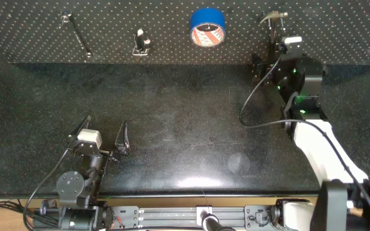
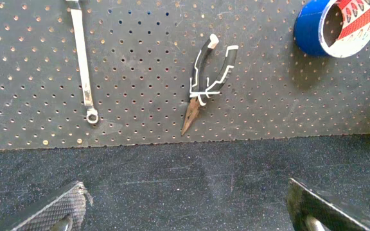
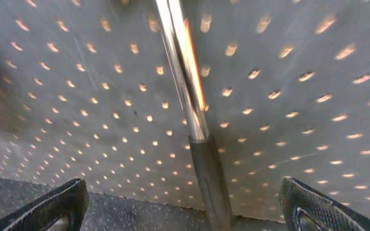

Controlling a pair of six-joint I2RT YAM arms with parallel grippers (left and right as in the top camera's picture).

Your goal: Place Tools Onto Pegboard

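Observation:
On the pegboard [image 1: 339,25] at the back hang a silver wrench [image 1: 76,35], black-handled pliers [image 1: 142,43], a roll of blue tape [image 1: 207,27] and a hammer [image 1: 273,19]. My right gripper [image 1: 276,54] is up at the board just below the hammer's head. It is open, and the hammer's shiny shaft and dark grip [image 3: 191,96] run between its wide-spread fingers [image 3: 50,205] without touching either one. My left gripper [image 1: 101,128] is open and empty, low over the table at the near left, facing the pliers [image 2: 204,83], wrench [image 2: 82,58] and tape [image 2: 333,25].
The black table [image 1: 185,115] stretches between the arms and the pegboard's lower edge. A black cable [image 1: 252,102] loops off the right arm above the table.

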